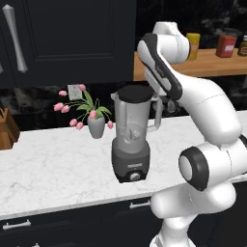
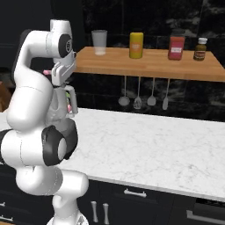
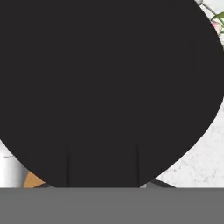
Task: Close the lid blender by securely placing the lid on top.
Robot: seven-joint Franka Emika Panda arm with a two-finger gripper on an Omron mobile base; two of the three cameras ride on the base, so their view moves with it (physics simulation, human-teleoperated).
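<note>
Lid over the blender jar, my gripper clamped on it.
Left base view: the blender (image 1: 130,144) stands on the white tabletop (image 1: 53,169) beside a vase of pink tulips (image 1: 95,120), the black lid (image 1: 136,93) at its jar mouth. Right base view: my arm hides part of the blender. Hand view: my gripper (image 3: 102,168) grips the lid (image 3: 109,78).

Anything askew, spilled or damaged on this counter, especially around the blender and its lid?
Nothing stands out. The black lid sits level across the mouth of the blender, which stands upright on the marble counter. The vase of pink tulips beside it is upright, and no spill shows.
</note>
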